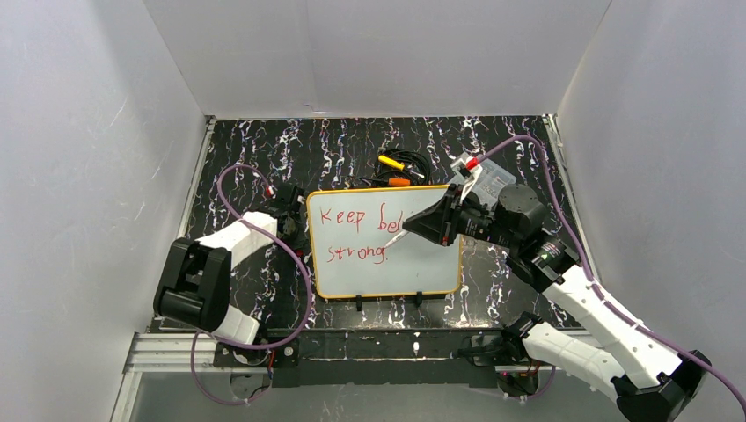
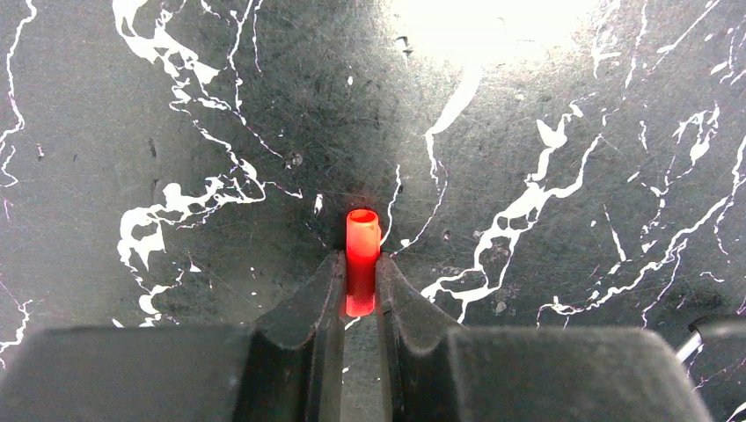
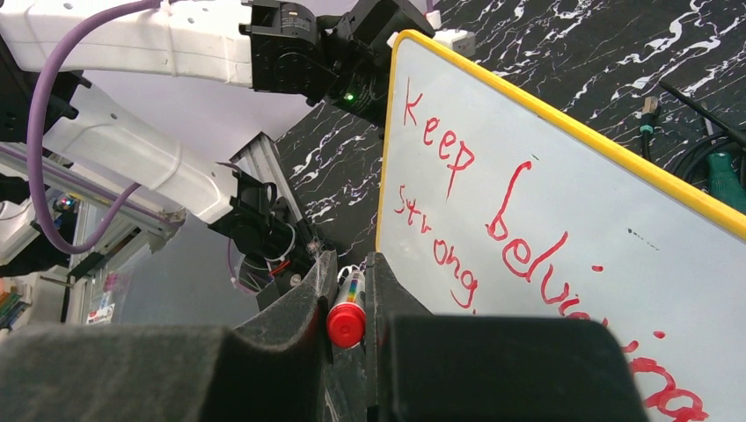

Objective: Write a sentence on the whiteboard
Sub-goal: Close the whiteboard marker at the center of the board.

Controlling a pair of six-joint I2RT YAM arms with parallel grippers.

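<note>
The whiteboard (image 1: 384,264) stands tilted in the middle of the black marbled table, yellow-rimmed. Red lettering, the sentence (image 1: 352,236), reads "Keep bel…" over "strong."; my right arm covers the rest of the first line. In the right wrist view the sentence (image 3: 457,167) runs across the whiteboard (image 3: 563,141). My right gripper (image 1: 415,227) hovers in front of the board, shut on a red-ended marker (image 3: 347,318) whose white tip (image 1: 393,237) sits by "strong.". My left gripper (image 1: 280,200) is left of the board's top corner, shut on a small red marker cap (image 2: 362,255) just above the table.
Behind the board lie a yellow tool (image 1: 391,163), an orange piece (image 1: 399,182) and black cables (image 1: 422,167). A clear plastic box (image 1: 494,176) sits at the back right. Two black clips (image 1: 359,303) stick out of the board's near edge. White walls enclose the table.
</note>
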